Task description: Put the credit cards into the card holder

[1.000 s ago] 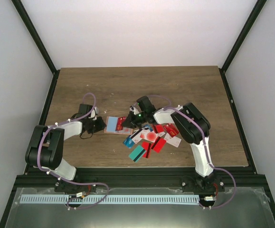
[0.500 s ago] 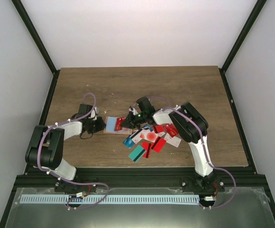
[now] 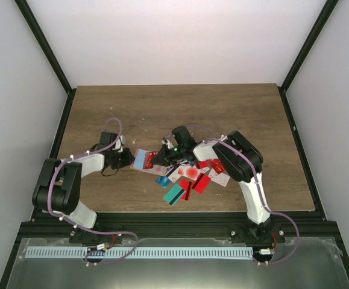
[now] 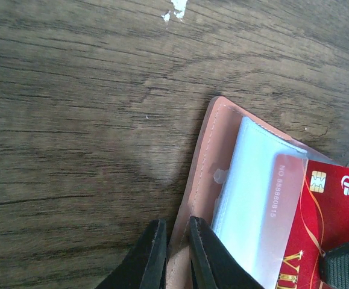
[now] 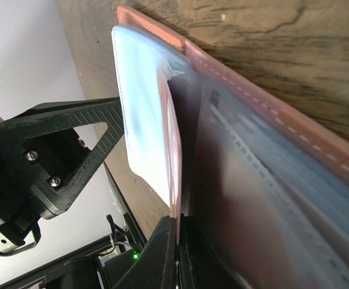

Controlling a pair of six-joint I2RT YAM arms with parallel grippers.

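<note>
**Pilot:** On my overhead feed the left end effector (image 3: 128, 158) sits low on the surface (image 3: 192, 108), left of centre, right at the card holder (image 3: 143, 159).

**Spotter:** What has it got?

**Pilot:** My left wrist camera shows its two fingers (image 4: 153, 259) nearly closed. They're pinching the stitched edge of the holder's salmon cover between them. The holder lies open flat on the wood, with the pale blue lining facing up.

**Spotter:** And the right side?

**Pilot:** The right end effector (image 3: 161, 156) comes at the holder from the opposite side, so the two face each other across it. Its jaws are clamped fully together on a red card (image 4: 334, 211). I see that one edge-on from the right wrist camera.

**Spotter:** Where's that card relative to the holder?

**Pilot:** It's partway in. From the left wrist I can see a gold chip and a white logo on the bare red part. The end towards the left fingers looks frosted, tucked under a clear sleeve over the blue lining. A printed number shows through the plastic.

**Spotter:** And the other credit cards (image 3: 192, 174)?

**Pilot:** They're in a loose overlapping heap on the wood, just right of the holder and beside the right arm. Most are red, with some white. A blue one lies on the holder side and a teal one sits at the near edge.
</note>
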